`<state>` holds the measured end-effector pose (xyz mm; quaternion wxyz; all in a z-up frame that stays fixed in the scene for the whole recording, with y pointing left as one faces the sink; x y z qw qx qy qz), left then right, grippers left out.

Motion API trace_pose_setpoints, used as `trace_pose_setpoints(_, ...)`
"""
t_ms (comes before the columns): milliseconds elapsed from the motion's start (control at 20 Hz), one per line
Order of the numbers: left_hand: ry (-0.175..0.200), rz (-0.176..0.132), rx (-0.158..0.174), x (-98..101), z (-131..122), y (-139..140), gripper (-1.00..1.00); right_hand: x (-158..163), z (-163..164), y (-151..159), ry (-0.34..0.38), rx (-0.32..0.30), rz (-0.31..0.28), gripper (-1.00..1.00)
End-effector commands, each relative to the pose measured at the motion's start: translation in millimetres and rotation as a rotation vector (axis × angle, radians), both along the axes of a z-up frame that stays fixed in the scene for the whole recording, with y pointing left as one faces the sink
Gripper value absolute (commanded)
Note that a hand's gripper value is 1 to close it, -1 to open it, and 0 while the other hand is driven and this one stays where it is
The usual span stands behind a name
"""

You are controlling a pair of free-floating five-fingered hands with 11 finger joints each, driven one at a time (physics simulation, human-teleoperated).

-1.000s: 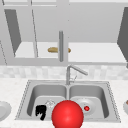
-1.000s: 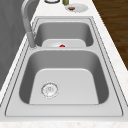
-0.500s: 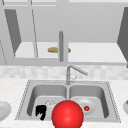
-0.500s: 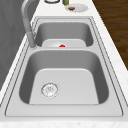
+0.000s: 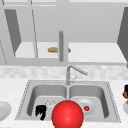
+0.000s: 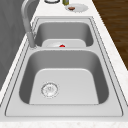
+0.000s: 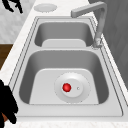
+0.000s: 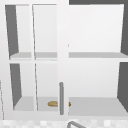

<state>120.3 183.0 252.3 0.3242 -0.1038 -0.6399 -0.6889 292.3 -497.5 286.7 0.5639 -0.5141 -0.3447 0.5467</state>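
while the left hand (image 5: 40, 111) hangs curled and empty, a red ball (image 5: 67, 114) blocks the sink (image 5: 107, 86) front.

From my station, front view: red ball (image 5: 67, 115) covers the sink's (image 5: 110, 100) near divider and its bottom is cut off. Right hand (image 5: 125, 92) is clipped by the right edge; I cannot read its fingers. Cabinet handle (image 5: 61, 46) hides the brown item's (image 5: 53, 49) middle.

L hand (image 5: 41, 111) hangs low w/ fingers pointing down, loosely curled, holding nothing. R hand (image 5: 125, 91) floats well apart to its right and slightly higher; finger state can't be told.
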Motion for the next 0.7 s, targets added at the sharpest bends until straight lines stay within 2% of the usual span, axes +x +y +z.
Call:
trace_pose_setpoints(0, 0.0, 0.0, 0.0, 0.0, 0.0, 0.0, 0.0, -14.7, 5.6, 23.6, -0.036, -0.012, 0.005, 1.0)
trace_pose_setpoints(250, 0.0, 0.0, 0.0, 0.0, 0.0, 0.0, 0.0, -33.8, 11.1, 57.4, -0.053, -0.006, 0.007, 1.0)
trace_pose_setpoints(650, 0.0, 0.0, 0.0, 0.0, 0.0, 0.0, 0.0, -62.9, 46.4, 108.5, -0.055, -0.001, 0.003, 1.0)
